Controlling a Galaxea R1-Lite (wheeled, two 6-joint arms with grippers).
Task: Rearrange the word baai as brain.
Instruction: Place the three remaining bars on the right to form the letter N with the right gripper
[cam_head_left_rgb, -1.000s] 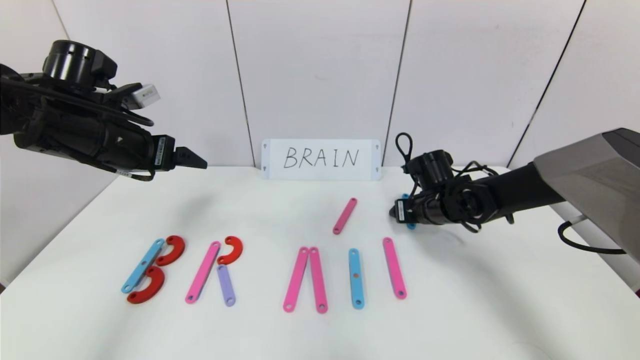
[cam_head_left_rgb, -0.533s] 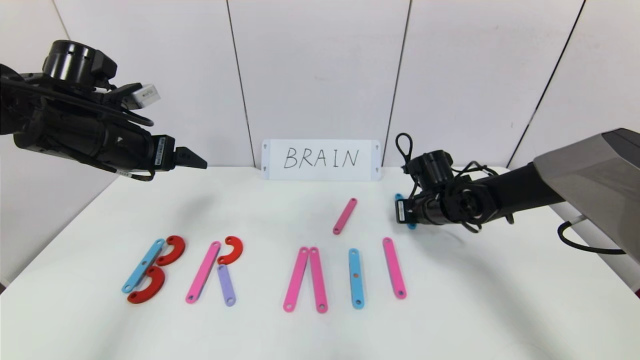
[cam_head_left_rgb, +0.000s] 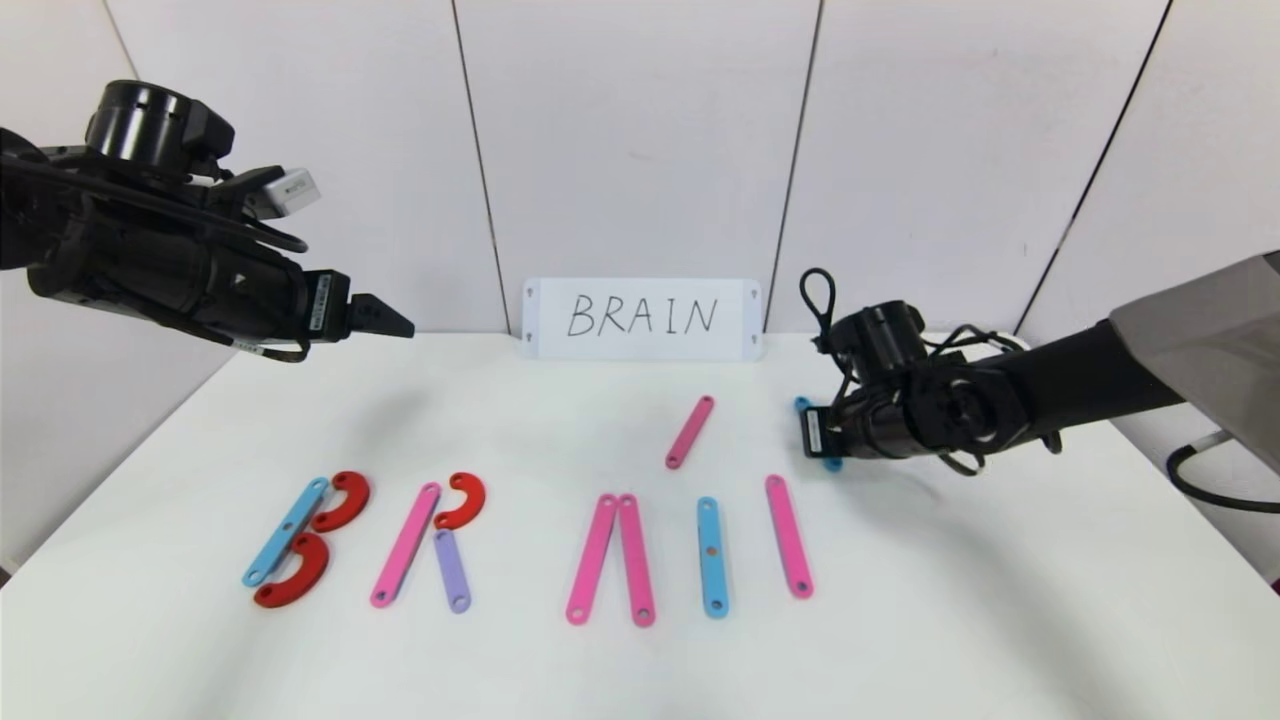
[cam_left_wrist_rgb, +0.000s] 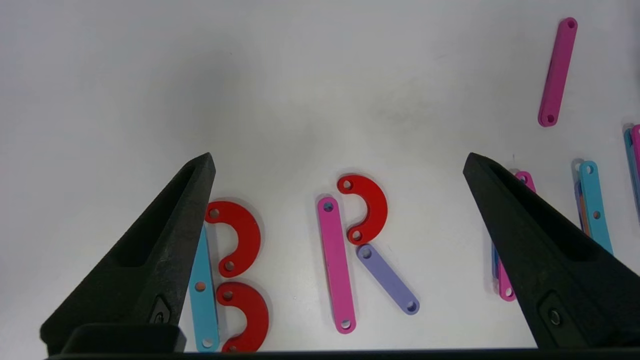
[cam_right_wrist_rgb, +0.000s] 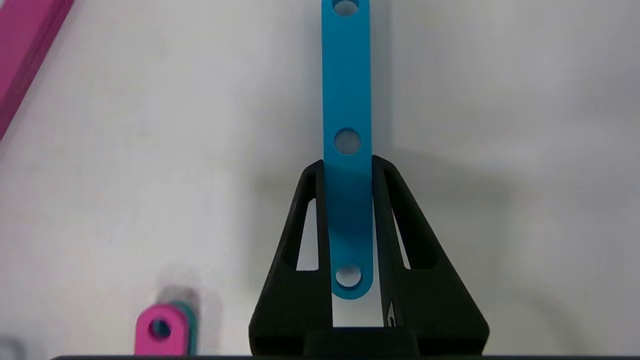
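Since a second ago your right gripper (cam_right_wrist_rgb: 348, 165) has closed its fingers on the flat light-blue holed strip (cam_right_wrist_rgb: 347, 100) and shifted a little to the robot's right with it; nothing else on the counter has changed place.

That strip now sits at the far right of the white counter (cam_head_left_rgb: 1000, 600), behind the row of letters, and only its two ends show past the gripper (cam_head_left_rgb: 815, 432) from the head camera. In the right wrist view its long axis runs straight out from between the fingers, which pinch its edges near the middle hole, and one end points away from the wrist. Whether it has left the surface you cannot tell.

Nearer the robot, the last upright pink holed strip (cam_head_left_rgb: 789, 536) stands alone, well apart from the held piece, and a loose pink strip (cam_head_left_rgb: 690, 431) lies tilted behind the row. I judge the N is what remains to be built there, and your right arm, low and reaching in from the right, is far the nearer one.

Your left gripper (cam_left_wrist_rgb: 340, 165) hangs high over the counter's left side, fingers spread wide and empty, above the red-curved B (cam_head_left_rgb: 305, 540) and the R (cam_head_left_rgb: 432, 540).
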